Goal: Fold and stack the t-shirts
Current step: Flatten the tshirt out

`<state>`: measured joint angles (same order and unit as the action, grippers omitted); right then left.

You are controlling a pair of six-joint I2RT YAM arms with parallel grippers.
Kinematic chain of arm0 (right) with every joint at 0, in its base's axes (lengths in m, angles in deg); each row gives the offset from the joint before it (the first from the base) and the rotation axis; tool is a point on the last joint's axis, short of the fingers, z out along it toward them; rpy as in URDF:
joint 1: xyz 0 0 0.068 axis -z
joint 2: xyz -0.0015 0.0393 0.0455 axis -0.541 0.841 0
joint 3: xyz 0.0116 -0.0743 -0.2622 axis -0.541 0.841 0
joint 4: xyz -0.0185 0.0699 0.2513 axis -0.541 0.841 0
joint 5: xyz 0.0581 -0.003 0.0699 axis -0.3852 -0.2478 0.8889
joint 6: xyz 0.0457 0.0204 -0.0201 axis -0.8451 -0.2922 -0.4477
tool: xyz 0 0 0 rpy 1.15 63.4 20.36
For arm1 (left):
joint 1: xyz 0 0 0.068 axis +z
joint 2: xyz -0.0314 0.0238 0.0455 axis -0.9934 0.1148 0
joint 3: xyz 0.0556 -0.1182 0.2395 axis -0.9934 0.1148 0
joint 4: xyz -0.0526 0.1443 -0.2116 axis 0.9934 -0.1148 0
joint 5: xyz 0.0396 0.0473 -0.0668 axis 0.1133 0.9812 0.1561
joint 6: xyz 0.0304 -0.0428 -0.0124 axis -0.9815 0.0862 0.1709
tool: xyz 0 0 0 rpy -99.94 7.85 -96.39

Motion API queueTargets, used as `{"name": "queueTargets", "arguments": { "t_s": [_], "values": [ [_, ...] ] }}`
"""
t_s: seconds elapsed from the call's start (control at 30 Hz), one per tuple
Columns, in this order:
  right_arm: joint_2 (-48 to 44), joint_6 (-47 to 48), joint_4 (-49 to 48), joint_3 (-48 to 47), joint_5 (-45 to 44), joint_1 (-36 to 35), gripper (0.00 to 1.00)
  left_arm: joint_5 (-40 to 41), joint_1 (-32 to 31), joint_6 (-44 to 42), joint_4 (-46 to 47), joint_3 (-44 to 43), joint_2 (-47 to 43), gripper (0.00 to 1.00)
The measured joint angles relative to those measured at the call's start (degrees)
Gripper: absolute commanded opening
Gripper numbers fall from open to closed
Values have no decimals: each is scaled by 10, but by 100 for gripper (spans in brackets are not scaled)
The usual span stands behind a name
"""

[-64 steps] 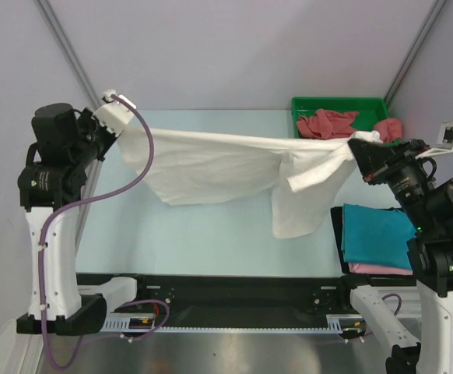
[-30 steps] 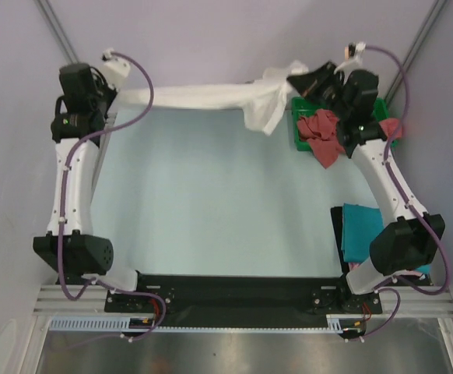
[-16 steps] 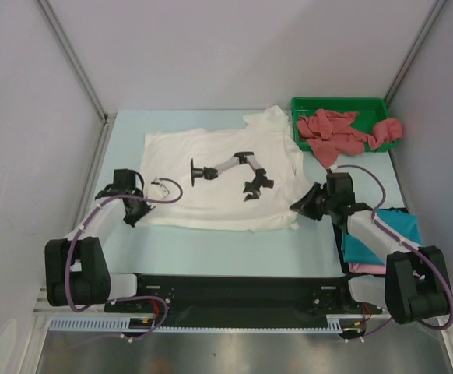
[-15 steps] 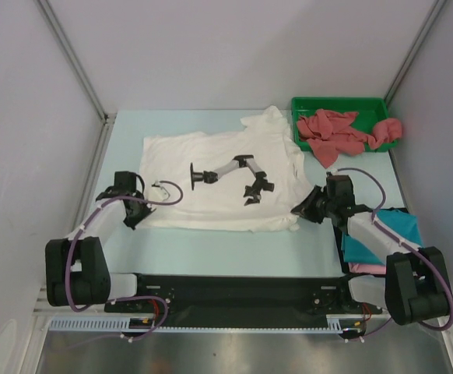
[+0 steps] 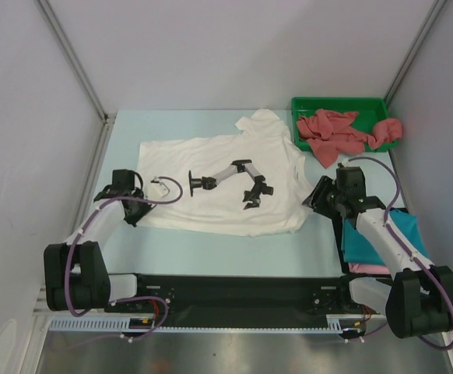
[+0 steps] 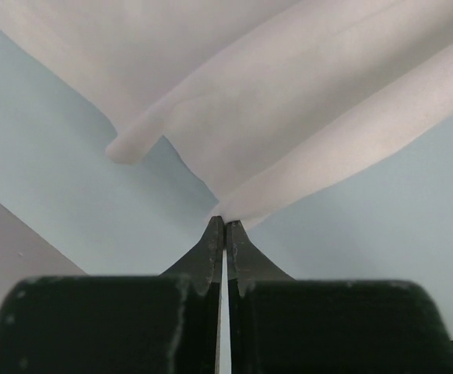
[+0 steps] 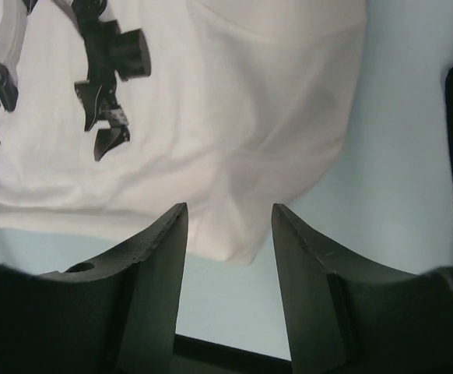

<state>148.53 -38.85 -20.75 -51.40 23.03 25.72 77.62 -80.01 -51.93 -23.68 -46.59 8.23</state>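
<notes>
I see the white shirt (image 5: 172, 164) lying flat and spread on the table (image 5: 211, 249), with its print facing up. My left gripper (image 6: 224, 230) is closed and pinches the shirt's near left corner. My right gripper (image 7: 228, 214) stands open at the near right corner and holds nothing. The red shirts (image 5: 335, 132) lie crumpled in the tray (image 5: 335, 102) at the far right. The teal shirt (image 5: 382, 234) rests folded on the pink one (image 5: 366, 269) at the near right.

A spread t-shirt (image 5: 219, 199) lies at the middle of the table (image 5: 211, 241). In the tray (image 5: 339, 102) at the far right corner lie crumpled t-shirts (image 5: 335, 132). The folded t-shirts (image 5: 382, 234) are stacked at the near right edge.
</notes>
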Motion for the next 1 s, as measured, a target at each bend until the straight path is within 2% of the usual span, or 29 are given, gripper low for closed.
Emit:
{"name": "queueTargets", "arguments": {
  "t_s": [0.07,0.17,0.23,0.27,0.3,0.4,0.43,0.6,0.77,0.87,0.9,0.93,0.97,1.0],
  "values": [
    [-20,7,30,-16,-19,-22,53,-3,0,5,0,-4,0,0],
    [-78,-15,89,-12,-45,-75,66,-7,0,12,-1,-5,-1,0],
    [-116,-47,110,6,-64,-121,66,-9,0,14,-1,-5,-1,0],
    [-130,-60,117,17,-77,-144,65,-10,0,15,-1,-5,-1,0],
    [-147,-76,119,31,-88,-171,55,-11,0,17,-3,-7,-1,0],
    [-173,-102,112,73,-111,-231,34,-14,0,19,-6,-13,-1,0],
    [-169,-106,110,81,-117,-237,34,-14,0,19,-6,-14,-1,0],
    [-84,-111,75,89,-133,-240,54,-15,0,19,-9,-21,-2,0],
    [-16,-107,35,90,-145,-238,53,-15,0,19,-13,-21,-5,0],
    [6,-106,14,95,-159,-229,29,-15,0,23,-16,-21,-7,0],
    [10,-106,8,98,-161,-226,13,-16,0,23,-19,-24,-7,0],
    [12,-103,2,101,-165,-220,5,-17,0,23,-22,-27,-7,0],
    [12,-103,0,102,-166,-215,0,-18,0,23,-24,-31,-7,0],
    [11,-102,-4,103,-170,-209,0,-19,0,24,-27,-35,-7,0]
  ]
}}
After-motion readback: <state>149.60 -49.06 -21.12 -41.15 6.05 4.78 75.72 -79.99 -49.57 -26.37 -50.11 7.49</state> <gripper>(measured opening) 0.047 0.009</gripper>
